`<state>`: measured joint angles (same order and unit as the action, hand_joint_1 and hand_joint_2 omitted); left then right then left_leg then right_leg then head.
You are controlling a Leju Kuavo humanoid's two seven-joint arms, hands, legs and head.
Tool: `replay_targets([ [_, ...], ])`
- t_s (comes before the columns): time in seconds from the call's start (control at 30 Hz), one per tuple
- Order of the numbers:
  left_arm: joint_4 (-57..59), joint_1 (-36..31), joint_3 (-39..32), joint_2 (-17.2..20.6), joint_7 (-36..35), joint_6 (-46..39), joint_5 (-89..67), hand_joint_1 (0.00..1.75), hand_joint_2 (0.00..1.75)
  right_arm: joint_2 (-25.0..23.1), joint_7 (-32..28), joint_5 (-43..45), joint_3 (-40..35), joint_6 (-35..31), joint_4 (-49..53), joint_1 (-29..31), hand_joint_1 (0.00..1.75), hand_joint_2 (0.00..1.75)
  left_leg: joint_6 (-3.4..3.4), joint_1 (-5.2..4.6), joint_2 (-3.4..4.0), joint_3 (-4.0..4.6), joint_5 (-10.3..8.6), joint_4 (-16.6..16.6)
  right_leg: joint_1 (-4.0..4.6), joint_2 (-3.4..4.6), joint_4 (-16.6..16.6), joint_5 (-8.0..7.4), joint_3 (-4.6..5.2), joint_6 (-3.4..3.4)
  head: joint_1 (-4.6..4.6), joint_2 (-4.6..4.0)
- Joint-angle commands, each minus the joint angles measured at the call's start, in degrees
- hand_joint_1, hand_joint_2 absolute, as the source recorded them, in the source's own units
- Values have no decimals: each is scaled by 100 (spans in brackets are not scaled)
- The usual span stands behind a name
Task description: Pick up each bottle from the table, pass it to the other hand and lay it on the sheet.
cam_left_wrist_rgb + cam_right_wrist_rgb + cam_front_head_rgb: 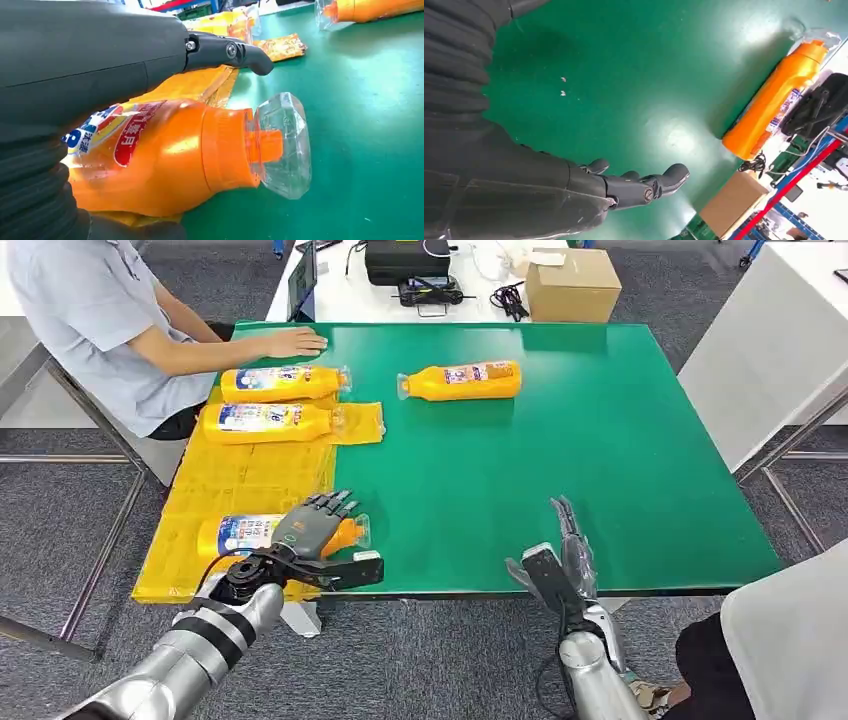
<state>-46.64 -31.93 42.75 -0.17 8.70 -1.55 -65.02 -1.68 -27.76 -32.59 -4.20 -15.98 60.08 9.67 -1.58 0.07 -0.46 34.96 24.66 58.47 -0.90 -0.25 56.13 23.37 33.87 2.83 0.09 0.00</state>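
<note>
3 bottles (265,421) on sheet (240,485) | 1 bottle (462,381) on table (600,460)

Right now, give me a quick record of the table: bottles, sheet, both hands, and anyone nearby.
bottles on sheet: three orange bottles lying on the yellow sheet
nearest bottle: orange bottle under the left hand, fingers extended over it
bottle off sheet: orange bottle lying on the green table
right hand: right hand empty, fingers apart, at the table's near edge
person: hand flat on the table's far left corner
</note>
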Motion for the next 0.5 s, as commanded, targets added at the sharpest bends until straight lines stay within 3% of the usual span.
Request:
replay_targets([
  [0.03, -952, 268, 262, 346, -261, -234, 107, 0, 175, -31, 22, -8, 236, -3, 268, -220, 0, 175, 6, 3, 2, -9, 6, -1, 3, 0, -1, 6, -9, -9, 0, 0],
  [0.27, -2238, 982, -7, 477, -97, -803, 202, 0, 175, -163, -154, 99, 374, -128, 902, -569, 0, 175, 9, 3, 13, -3, 12, 1, 4, 10, 3, 9, 0, -12, 0, 0],
  [0.5, -3090, 1540, -80, 569, 673, -528, 1229, 0, 175, -142, -135, 151, 232, -66, 1334, -700, 0, 175, 10, 2, 23, -2, 18, 3, 3, 20, 4, 11, 4, -13, -2, 0],
])
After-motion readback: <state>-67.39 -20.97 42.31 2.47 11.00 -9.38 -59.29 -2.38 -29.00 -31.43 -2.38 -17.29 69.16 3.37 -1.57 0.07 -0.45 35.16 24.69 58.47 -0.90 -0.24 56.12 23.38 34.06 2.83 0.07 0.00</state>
